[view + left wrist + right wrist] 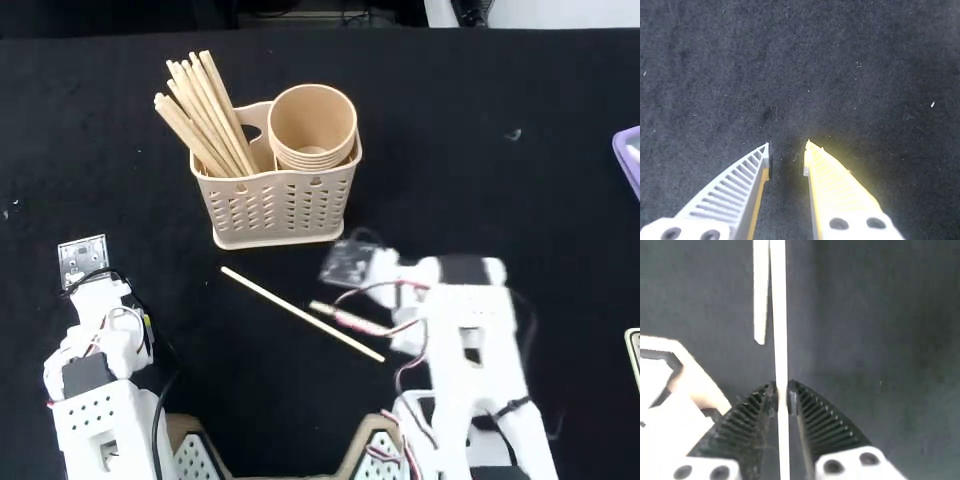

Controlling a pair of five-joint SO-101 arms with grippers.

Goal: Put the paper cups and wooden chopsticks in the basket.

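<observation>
A beige slotted basket (275, 205) stands at the back of the black table. It holds a stack of paper cups (312, 120) and a bundle of several wooden chopsticks (200, 110). One loose chopstick (300, 312) lies slanted on the cloth in front of the basket. My right gripper (782, 387) is shut on a chopstick (779, 315) that runs lengthwise between its black jaws. A second stick (760, 290) lies beside it. In the high view the right arm (465, 330) sits just right of the loose chopstick. My left gripper (786, 145) hangs open over bare cloth at the front left, by the left arm (100, 330).
A purple object (628, 155) pokes in at the right edge, and a pale item (634, 355) sits lower on the same edge. Bare black cloth stretches to the basket's right and left.
</observation>
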